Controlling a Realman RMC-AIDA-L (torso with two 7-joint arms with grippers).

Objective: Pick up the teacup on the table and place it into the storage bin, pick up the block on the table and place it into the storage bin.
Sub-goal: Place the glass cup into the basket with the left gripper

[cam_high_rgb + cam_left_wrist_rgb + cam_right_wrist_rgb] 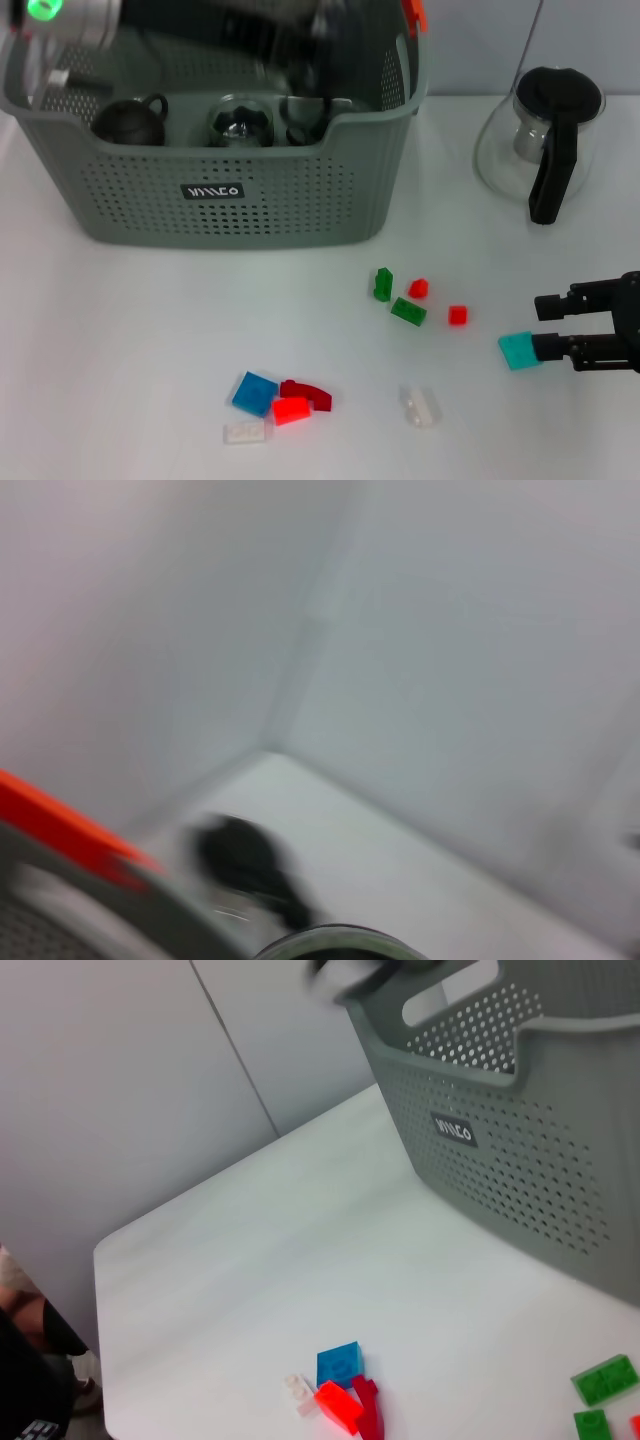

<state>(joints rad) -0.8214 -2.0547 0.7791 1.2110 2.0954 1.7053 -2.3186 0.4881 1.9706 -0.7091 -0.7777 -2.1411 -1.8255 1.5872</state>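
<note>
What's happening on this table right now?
The right end effector is open near a teal block on the table on the right side. The left arm reaches over the bin, which already holds teacups. More blocks still lie scattered on the table, and a glass pot stands to the bin's right.

A grey-green storage bin (230,200), perforated with small holes and marked by a black label (212,190) with white lettering, is seen on a white surface (120,350). Its handle clip (414,14) is orange-red. Blocks are scattered in blue (255,393), red (291,410), green (408,311) and translucent white (420,406). A teal block (518,350) is seen at the black right pincer (545,325).
</note>
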